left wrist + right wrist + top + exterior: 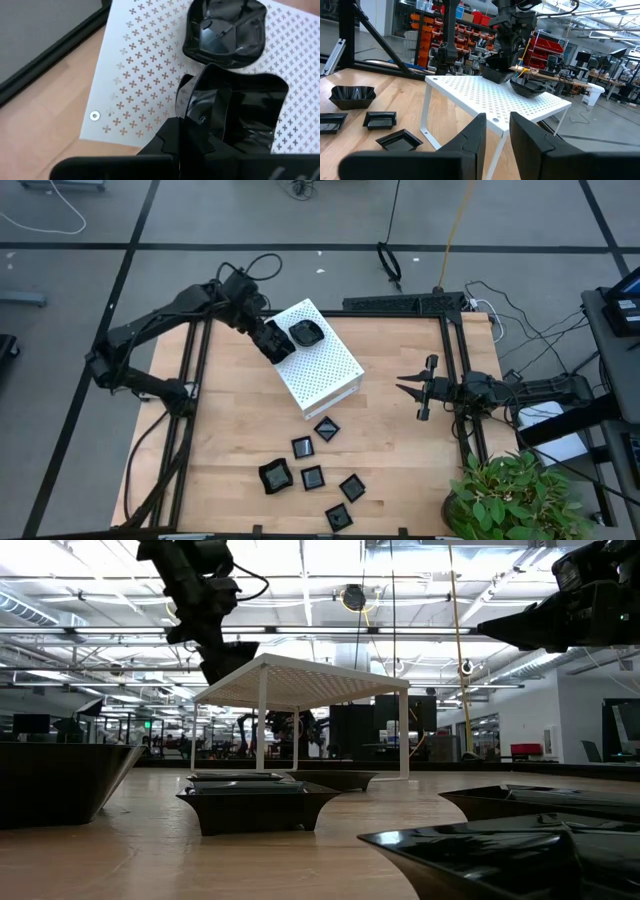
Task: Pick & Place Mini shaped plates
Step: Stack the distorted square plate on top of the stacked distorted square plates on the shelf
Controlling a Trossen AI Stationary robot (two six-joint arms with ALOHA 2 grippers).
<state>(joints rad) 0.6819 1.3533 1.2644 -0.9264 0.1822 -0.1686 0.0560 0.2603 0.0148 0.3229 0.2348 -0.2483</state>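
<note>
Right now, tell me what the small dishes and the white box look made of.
Mini shaped plates: glossy black, probably plastic or glazed ceramic; they mirror the ceiling lights. White perforated box: likely thin painted sheet metal, matte, punched with small cross-shaped holes, standing on slim legs.

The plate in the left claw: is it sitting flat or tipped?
Tipped. The left gripper is shut on a mini plate, holding it slanted over the white box, beside a rounded plate lying flat there.

Left wrist view: the held plate [240, 115] is partly covered by the left gripper [192, 135], whose jaws run off the frame edge. Low view: nearest plates [520, 850] blurred and cropped. Potted plant [510, 498] cut off in the high view.
</note>
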